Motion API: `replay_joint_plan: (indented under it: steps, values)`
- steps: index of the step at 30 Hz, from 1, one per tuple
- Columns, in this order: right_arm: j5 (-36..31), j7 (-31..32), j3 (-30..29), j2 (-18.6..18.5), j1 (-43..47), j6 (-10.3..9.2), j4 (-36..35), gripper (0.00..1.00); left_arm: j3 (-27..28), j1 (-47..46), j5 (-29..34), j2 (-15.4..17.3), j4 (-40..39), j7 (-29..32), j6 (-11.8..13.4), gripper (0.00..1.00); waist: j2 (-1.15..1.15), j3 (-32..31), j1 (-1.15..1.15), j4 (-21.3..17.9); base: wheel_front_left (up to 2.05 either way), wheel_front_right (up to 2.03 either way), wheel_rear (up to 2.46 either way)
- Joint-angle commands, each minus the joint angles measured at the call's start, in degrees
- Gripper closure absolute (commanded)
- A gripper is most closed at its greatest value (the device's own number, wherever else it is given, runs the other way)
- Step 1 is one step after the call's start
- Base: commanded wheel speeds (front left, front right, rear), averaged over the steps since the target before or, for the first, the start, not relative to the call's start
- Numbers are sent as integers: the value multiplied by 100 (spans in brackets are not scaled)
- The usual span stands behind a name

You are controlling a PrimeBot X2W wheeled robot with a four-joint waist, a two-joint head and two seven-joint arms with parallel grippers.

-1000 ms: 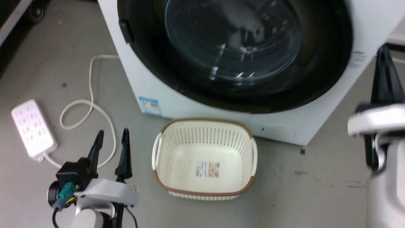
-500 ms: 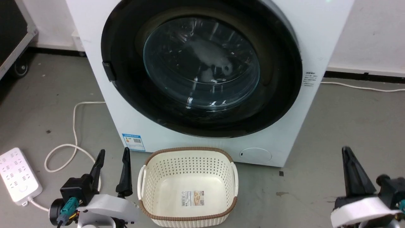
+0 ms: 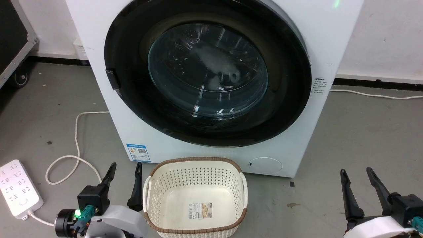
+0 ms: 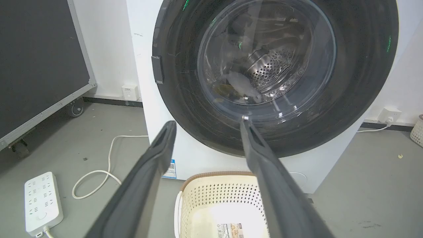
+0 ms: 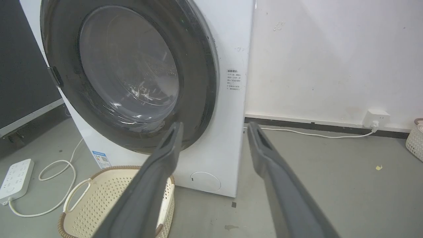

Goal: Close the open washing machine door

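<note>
1. Since half a second ago the right gripper has sunk to the head view's lower right. Its two long dark fingers, pressed together then, now stand spread and empty.
2. Far left, a white multi-socket power strip lies beside its looped pale cable.
3. Low left, the left gripper points upward as before, fingers parted, holding nothing, just beside the cream perforated plastic basket.
4. At centre, the large round black-rimmed washing machine door with its bulging glass window sits against the big white front-loading washing machine. It looks flush, though the dark rim hides the latch.
</note>
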Motion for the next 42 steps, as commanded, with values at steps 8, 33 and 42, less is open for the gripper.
replay_joint_plan:
  steps: [8, 33, 42]
  values:
    - [-40, 98, 14, -14, 93, -3, -46, 0, -54, 1, 50, 67, 7, 139, 123, 0, 0, -10, 0, -3, 0, 0, 0]
    - [-21, 136, 134, 0, -17, 0, -28, 100, 13, 21, 65, -9, -46, 214, 109, 100, 0, 15, 0, 22, 0, 0, 0]
    - [-57, 203, 187, -1, -36, 0, -57, 100, 108, 68, 226, -95, -154, 302, 58, 100, 0, 33, 0, 53, 0, 0, 0]
